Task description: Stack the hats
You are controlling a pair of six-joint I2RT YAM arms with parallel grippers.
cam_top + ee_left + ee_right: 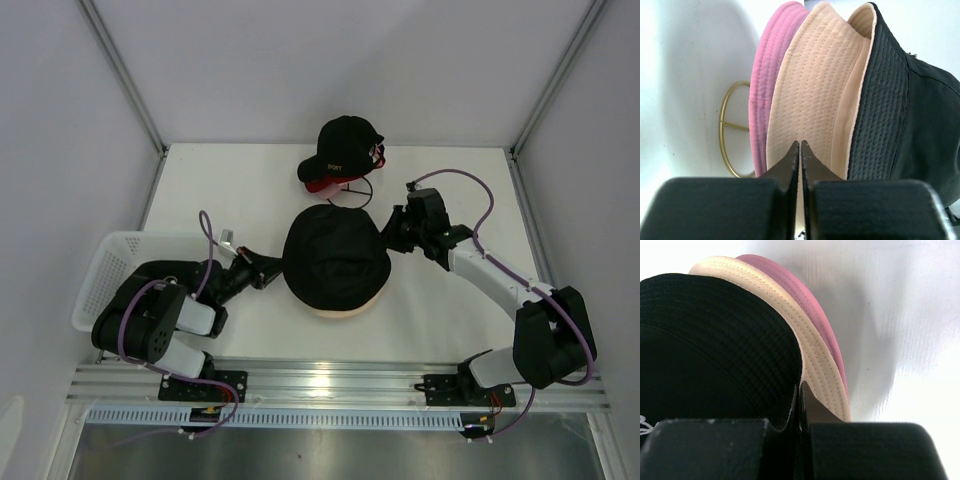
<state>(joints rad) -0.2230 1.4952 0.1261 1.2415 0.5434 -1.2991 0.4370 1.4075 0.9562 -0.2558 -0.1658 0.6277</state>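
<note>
A white worktop (250, 190) floors a booth of pale walls (330, 60) and metal corner posts (125, 75). A ribbed aluminium rail (340, 378) runs along its near edge. At the centre sits the stack, with a black fabric bucket hat (335, 262) on top, a wide beige stitched hat (815, 90) under it and a pink bucket hat (770, 65) lowest.

Left of the stack stands a white slotted plastic basket (100, 270). Beyond the stack lies a black baseball cap (342, 150) stacked on a red one. A thin gold wire hoop (722, 130) shows beside the pink brim.

The left fingers (785, 167) sit at the stack's left brim and the right fingers (815, 415) at its right brim. Both pairs are drawn to a thin slit, and I cannot tell whether fabric is caught between them.
</note>
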